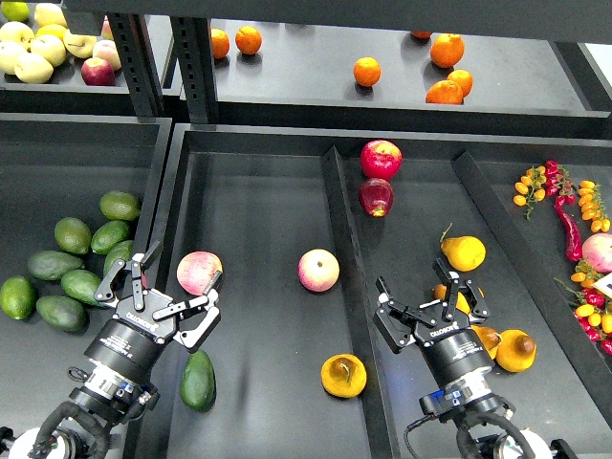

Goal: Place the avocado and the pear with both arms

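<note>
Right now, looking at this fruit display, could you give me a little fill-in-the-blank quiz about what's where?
1. The dark avocado lies just below the robot's ____ gripper.
2. The pear with the brown patch lies on the tray to the ____ of the avocado.
3. The jaws of the right gripper are ____.
4. The fruits on the upper right shelf are ____.

Missing words: left; right; open; oranges

**Even overhead light, sharp picture**

From my feed the scene is brightly and evenly lit from above. The dark surface [258,229] shows a soft sheen but no harsh glare. Fruit throw only short, faint shadows. Small highlights sit on the red apple [381,158]. Focus is crisp throughout; straight divider edges bend slightly toward the frame borders.
</note>
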